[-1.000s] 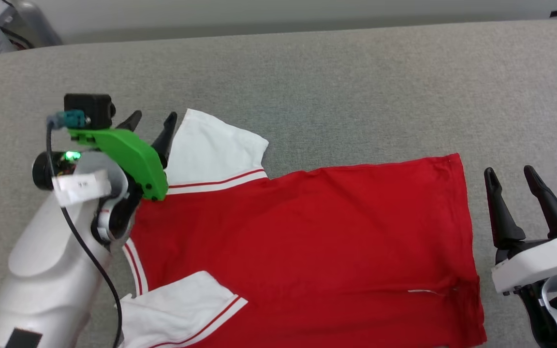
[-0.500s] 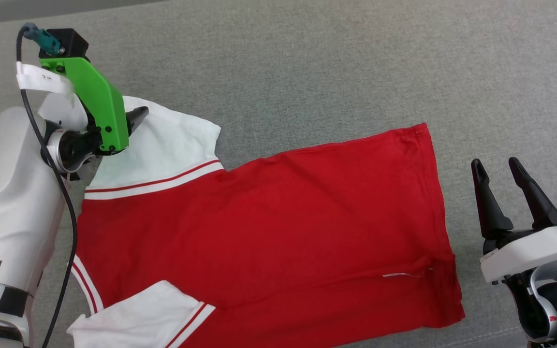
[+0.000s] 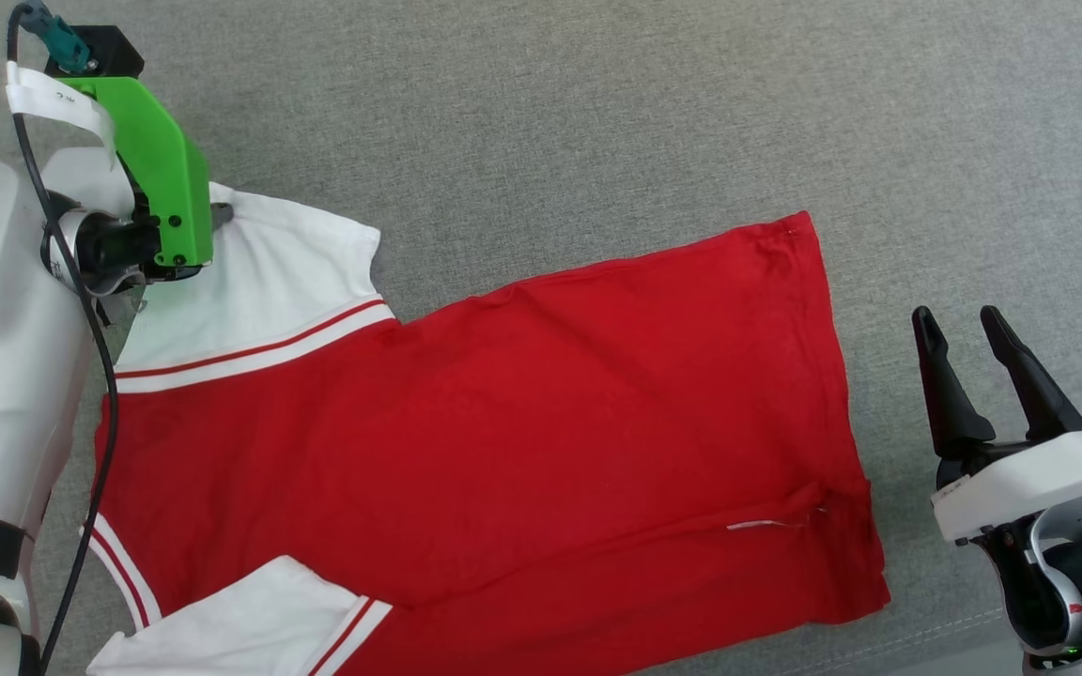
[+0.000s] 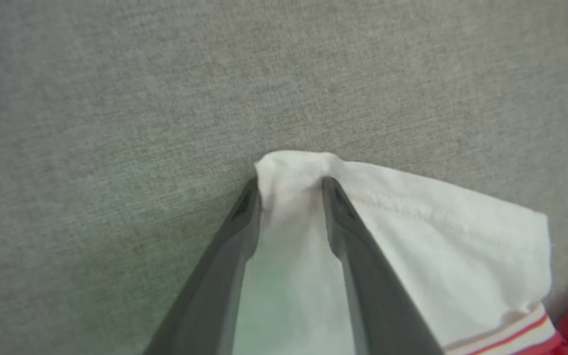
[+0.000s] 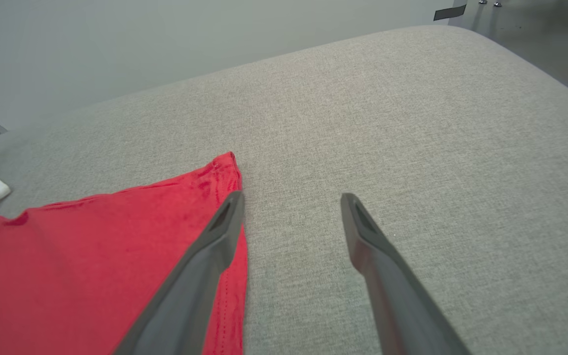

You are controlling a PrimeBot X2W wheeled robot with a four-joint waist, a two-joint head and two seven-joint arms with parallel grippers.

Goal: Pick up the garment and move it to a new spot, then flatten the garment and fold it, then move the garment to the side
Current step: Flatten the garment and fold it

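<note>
Grey woven upholstery (image 3: 597, 113) is seen under everything, with a pale wall (image 5: 165, 39) beyond its far edge. The garment (image 3: 503, 422) is spread flat across it, red body and white sleeves. Its far-left sleeve corner is pinched between the fingers of the left gripper (image 4: 290, 186). A white tag (image 3: 53, 94) on that wrist is marked, but unreadably. The right gripper (image 3: 956, 319) is held with fingers spread, just right of the hem.

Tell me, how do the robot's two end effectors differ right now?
The left end effector pinches a bunched corner of the white sleeve of the shirt; the right end effector stands wide open with nothing between its fingers. The left is at the shirt's sleeve end, on the cloth; the right sits beside the opposite end, off the cloth. Both have two long dark fingers.
</note>
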